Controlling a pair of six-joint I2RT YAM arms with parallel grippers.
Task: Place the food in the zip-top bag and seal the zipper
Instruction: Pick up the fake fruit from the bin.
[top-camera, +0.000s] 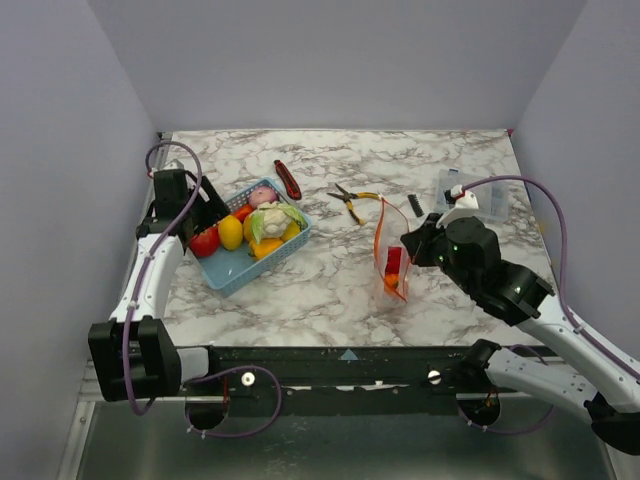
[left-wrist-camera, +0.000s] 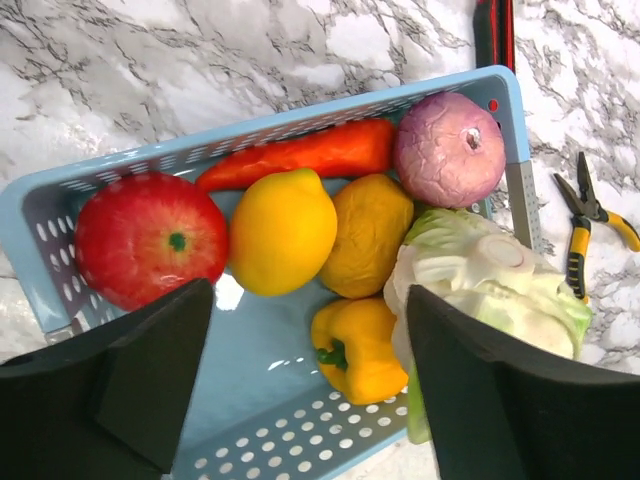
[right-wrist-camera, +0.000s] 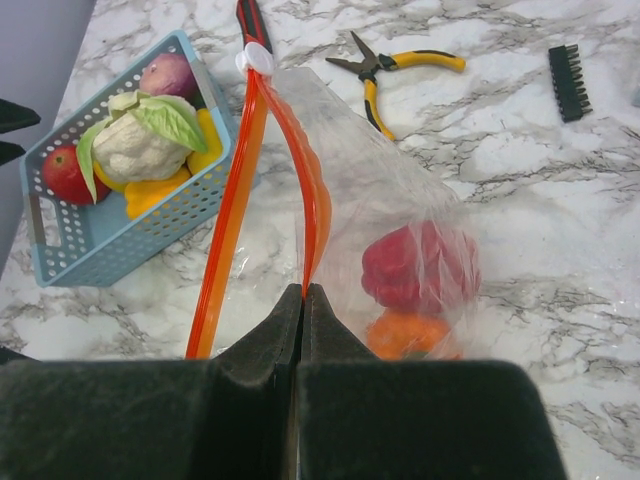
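The food lies in a blue basket: a red apple, lemon, yellow pepper, carrot, purple onion and cauliflower. My left gripper hangs open and empty just above them. My right gripper is shut on one side of the orange-red zipper and holds the zip-top bag upright with its mouth open. A red piece and an orange piece lie inside the bag. In the top view the bag stands right of the basket.
Yellow-handled pliers, a red-handled knife, a black bit holder and a rigid clear box lie at the back of the marble table. Walls close in on the left, right and back.
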